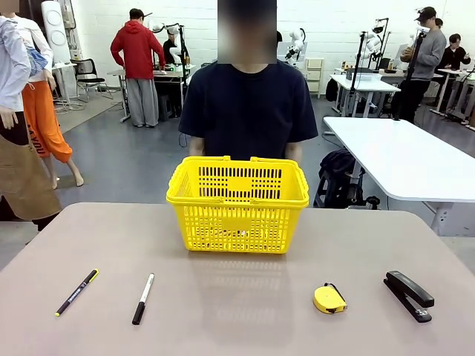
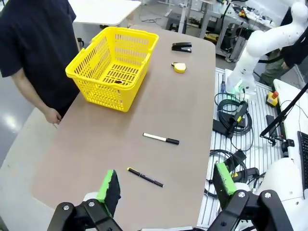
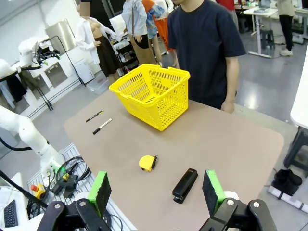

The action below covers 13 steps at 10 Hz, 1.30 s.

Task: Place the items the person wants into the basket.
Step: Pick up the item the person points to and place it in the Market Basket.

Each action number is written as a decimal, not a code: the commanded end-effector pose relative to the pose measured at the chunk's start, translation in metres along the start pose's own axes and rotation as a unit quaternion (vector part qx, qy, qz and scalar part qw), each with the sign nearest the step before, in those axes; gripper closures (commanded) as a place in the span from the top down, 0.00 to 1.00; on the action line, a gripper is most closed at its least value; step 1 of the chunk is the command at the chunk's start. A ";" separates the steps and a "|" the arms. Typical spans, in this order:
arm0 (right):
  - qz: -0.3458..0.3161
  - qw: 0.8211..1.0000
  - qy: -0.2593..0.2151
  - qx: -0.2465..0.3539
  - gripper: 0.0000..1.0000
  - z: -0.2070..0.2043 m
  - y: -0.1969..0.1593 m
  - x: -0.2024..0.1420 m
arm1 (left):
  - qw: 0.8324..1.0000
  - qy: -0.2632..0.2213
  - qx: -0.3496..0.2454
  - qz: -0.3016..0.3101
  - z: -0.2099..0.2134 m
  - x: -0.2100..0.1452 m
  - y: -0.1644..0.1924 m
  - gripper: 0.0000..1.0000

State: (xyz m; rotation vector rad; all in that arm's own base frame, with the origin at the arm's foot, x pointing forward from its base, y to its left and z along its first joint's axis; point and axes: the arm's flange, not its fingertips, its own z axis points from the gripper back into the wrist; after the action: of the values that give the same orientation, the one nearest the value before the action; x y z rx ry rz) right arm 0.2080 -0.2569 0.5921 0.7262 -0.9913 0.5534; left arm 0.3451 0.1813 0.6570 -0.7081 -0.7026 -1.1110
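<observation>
Front view, no pick begun: person (image 1: 249, 104) at far side, tabletop (image 1: 237, 319) bearing yellow basket (image 1: 237, 204) far centre, left gripper (image 2: 166, 182) and right gripper (image 3: 156, 186) spread apart, empty, tape measure (image 1: 329, 298) near right, marker (image 1: 143, 298) near left; next, probably awaiting a request, then lowering over that item.

The basket (image 1: 237, 222) stands mid-table before the person (image 1: 249, 111), marker (image 1: 143, 298) and tape measure (image 1: 329, 299) nearer.

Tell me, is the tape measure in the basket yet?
No, the tape measure lies on the table near the stapler, on the robot's side of the basket.
</observation>
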 end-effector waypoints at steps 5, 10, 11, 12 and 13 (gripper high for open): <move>0.011 1.000 -0.011 0.004 1.00 0.000 -0.001 0.002 | 1.000 -0.006 -0.009 0.002 -0.002 -0.005 0.005 1.00; 0.011 1.000 -0.011 0.004 1.00 0.000 -0.001 0.002 | 1.000 -0.006 -0.009 0.002 -0.002 -0.005 0.005 1.00; 0.011 1.000 -0.011 0.004 1.00 0.000 -0.001 0.002 | 1.000 -0.006 -0.009 0.002 -0.002 -0.005 0.005 1.00; 0.011 1.000 -0.011 0.004 1.00 0.000 -0.001 0.002 | 1.000 -0.006 -0.009 0.002 -0.002 -0.005 0.005 1.00; 0.011 1.000 -0.011 0.004 1.00 0.000 -0.001 0.002 | 1.000 -0.006 -0.009 0.002 -0.002 -0.005 0.005 1.00</move>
State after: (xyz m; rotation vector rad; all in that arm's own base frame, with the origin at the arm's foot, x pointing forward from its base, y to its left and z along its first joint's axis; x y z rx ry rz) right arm 0.2081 -0.2568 0.5921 0.7247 -0.9925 0.5565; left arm 0.3496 0.1831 0.6503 -0.7254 -0.6839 -1.1013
